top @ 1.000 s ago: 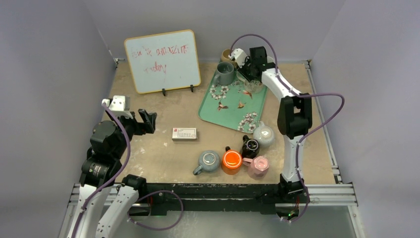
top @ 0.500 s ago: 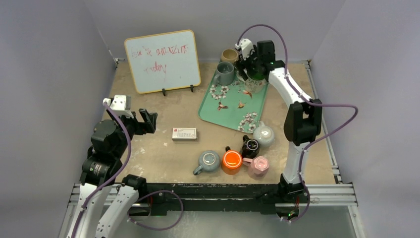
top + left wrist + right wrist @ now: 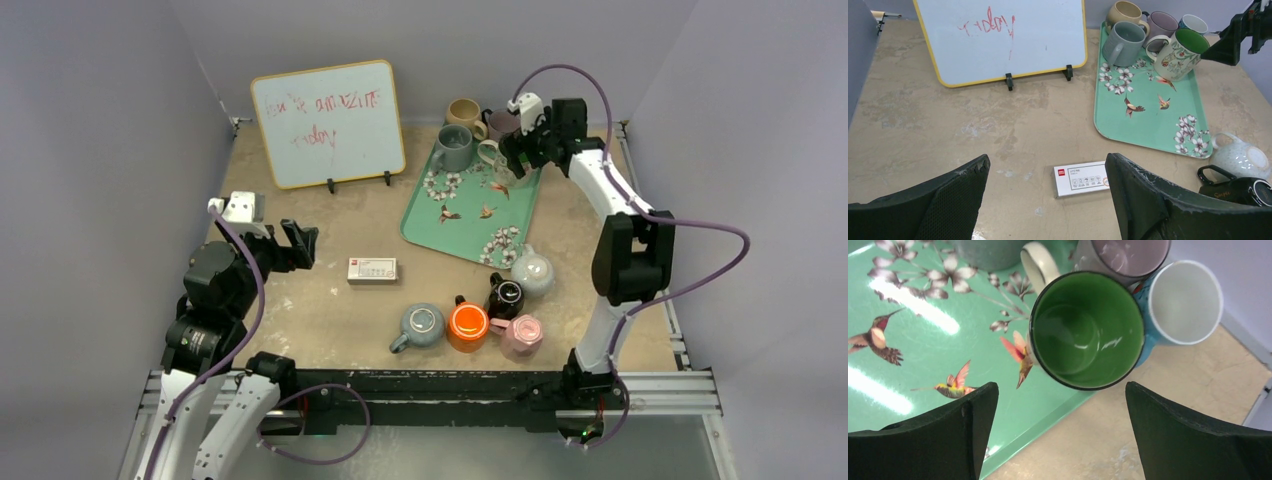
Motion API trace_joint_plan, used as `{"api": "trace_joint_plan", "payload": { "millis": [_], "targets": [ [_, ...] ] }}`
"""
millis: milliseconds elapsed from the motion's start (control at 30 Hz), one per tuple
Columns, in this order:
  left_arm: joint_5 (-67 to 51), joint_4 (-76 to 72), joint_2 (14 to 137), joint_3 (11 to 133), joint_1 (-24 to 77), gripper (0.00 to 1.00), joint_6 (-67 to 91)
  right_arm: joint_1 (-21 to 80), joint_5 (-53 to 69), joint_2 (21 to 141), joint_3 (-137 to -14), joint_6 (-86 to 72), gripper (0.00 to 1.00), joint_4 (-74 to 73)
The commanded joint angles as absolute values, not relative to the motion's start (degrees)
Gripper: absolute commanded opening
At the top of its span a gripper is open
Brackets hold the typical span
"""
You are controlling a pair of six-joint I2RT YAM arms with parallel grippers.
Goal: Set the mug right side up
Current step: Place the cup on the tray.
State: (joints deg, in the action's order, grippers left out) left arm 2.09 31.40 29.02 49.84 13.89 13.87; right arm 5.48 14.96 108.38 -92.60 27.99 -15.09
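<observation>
The floral mug (image 3: 499, 163) with a green inside (image 3: 1087, 330) stands upright on the back right corner of the green bird-patterned tray (image 3: 450, 225), mouth up, its cream handle towards the other mugs. My right gripper (image 3: 519, 152) hovers just to its right and above, open, with nothing between its fingers (image 3: 1060, 400). In the left wrist view the same mug (image 3: 1180, 52) stands free of the right gripper's black fingers (image 3: 1233, 42). My left gripper (image 3: 300, 243) hangs open over the table's left side, to the left of a small white box (image 3: 1083, 178).
A grey mug (image 3: 453, 147) shares the tray; tan (image 3: 463, 110), mauve (image 3: 500, 122) and blue (image 3: 1185, 302) mugs crowd behind it. A whiteboard (image 3: 327, 122) stands at the back left. Grey (image 3: 418, 325), orange (image 3: 467, 322), black (image 3: 505, 295), pink (image 3: 521, 335) and speckled white (image 3: 532, 270) mugs cluster near the front.
My right gripper has opened, let go of the floral mug and drawn back to the right. The mug stays upright on the tray. The left arm has not moved.
</observation>
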Motion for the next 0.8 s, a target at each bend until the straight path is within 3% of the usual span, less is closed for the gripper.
{"api": "trace_joint_plan", "payload": {
  "millis": [0, 767],
  "targets": [
    [1.52, 30.19, 28.58, 49.7, 13.45, 0.84, 13.62, 5.45, 15.52, 108.5, -91.31, 29.78, 0.99, -15.76],
    [1.49, 30.15, 28.81, 49.61, 13.36, 0.84, 13.58, 4.13, 19.42, 116.35, -95.98, 28.23, 0.94, -15.59]
  ]
}}
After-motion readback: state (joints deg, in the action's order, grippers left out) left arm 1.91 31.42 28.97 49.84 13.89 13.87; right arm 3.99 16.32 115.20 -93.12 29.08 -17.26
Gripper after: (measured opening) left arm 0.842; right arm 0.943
